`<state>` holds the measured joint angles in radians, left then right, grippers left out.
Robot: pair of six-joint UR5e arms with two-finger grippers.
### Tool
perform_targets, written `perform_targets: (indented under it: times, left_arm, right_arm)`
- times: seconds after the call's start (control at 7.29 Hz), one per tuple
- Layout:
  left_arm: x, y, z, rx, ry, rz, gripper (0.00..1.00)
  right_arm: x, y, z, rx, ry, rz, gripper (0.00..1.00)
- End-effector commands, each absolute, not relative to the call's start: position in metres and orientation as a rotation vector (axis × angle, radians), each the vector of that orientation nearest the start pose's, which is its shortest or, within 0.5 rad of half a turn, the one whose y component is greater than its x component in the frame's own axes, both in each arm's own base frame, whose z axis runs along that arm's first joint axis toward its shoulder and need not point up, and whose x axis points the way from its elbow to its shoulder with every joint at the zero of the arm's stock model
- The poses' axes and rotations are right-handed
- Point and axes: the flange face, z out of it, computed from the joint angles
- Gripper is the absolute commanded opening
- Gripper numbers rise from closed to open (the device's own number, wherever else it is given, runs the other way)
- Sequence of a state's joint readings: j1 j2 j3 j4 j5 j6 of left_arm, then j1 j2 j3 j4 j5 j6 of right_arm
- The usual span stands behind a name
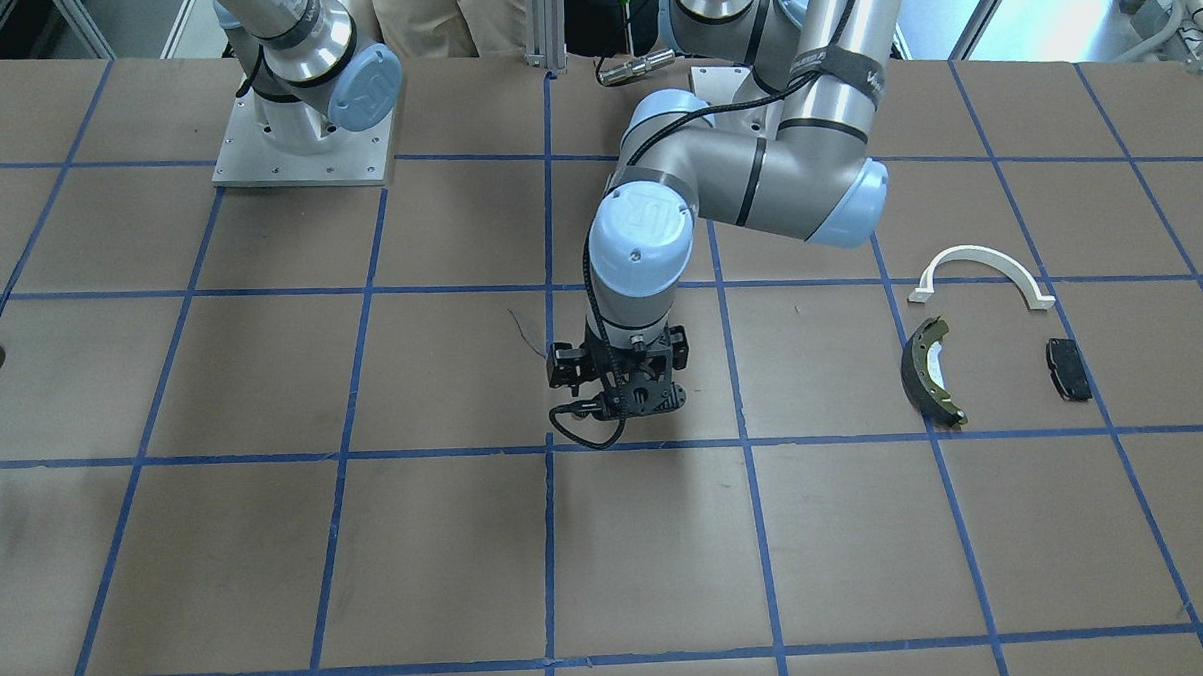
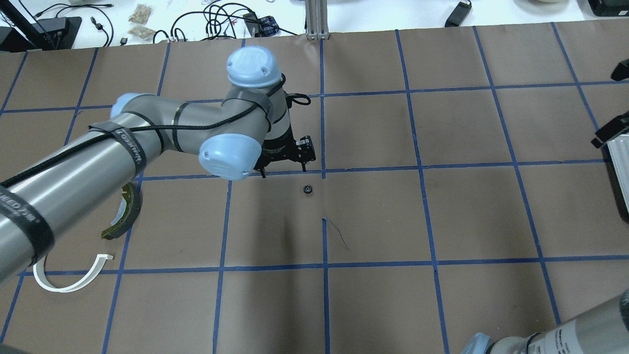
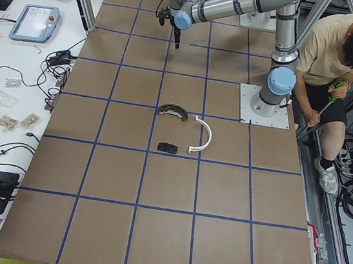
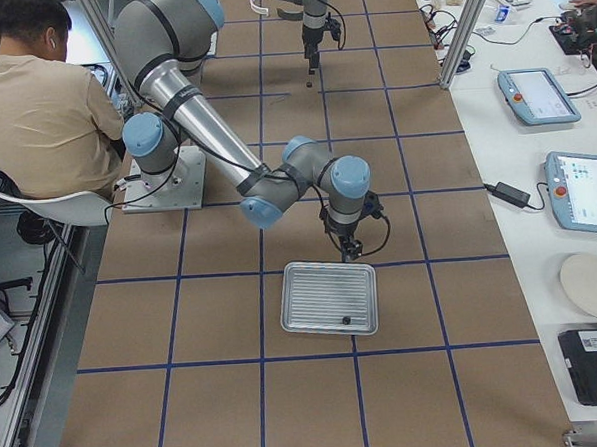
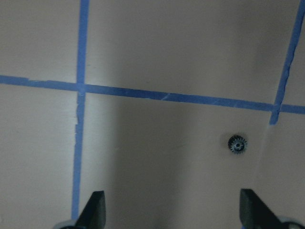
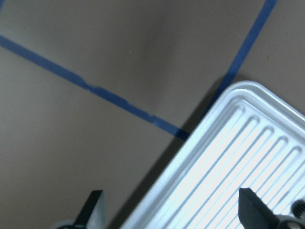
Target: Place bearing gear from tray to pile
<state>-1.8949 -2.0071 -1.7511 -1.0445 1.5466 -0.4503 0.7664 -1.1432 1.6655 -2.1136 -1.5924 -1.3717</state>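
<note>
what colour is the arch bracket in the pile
Plain white, no pattern. The arch bracket shows best in the exterior front-facing view.

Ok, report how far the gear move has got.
Done: one gear lies on the bare table near its middle, out of the tray. In hand: nothing. The left gripper hangs open near the gear, and the right gripper is open at the tray's corner. Left: grasp the gear and carry it to the pile.
</note>
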Motion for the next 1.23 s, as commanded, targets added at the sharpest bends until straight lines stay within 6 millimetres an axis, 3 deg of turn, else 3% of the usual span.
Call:
perform_targets:
  times: [0.0, 0.27, 0.41, 0.55, 0.82, 1.1]
  left_arm:
    - [-0.331, -0.508, 0.187, -0.181, 3.104, 0.187, 1.0]
    - [-0.337, -0.506, 0.176, -0.167, 3.103, 0.189, 1.0]
    - [-0.339, -0.509, 0.175, -0.153, 3.115, 0.157, 1.0]
    - [-0.341, -0.508, 0.175, -0.145, 3.119, 0.141, 1.0]
    - [-0.34, -0.508, 0.169, -0.145, 3.117, 0.142, 0.98]
    - [-0.34, -0.509, 0.17, -0.14, 3.119, 0.138, 0.71]
  right_arm:
    - [-0.426, -0.512, 0.233, -1.271, 2.937, 0.04, 1.0]
    - [-0.466, -0.527, 0.211, -1.558, 2.796, 0.055, 1.0]
    - [-0.475, -0.536, 0.201, -1.664, 2.734, 0.053, 1.0]
    - [-0.48, -0.54, 0.192, -1.777, 2.651, 0.048, 1.0]
    - [-0.48, -0.542, 0.187, -1.792, 2.636, 0.034, 1.0]
    - [-0.48, -0.542, 0.179, -1.792, 2.622, 0.04, 0.96]
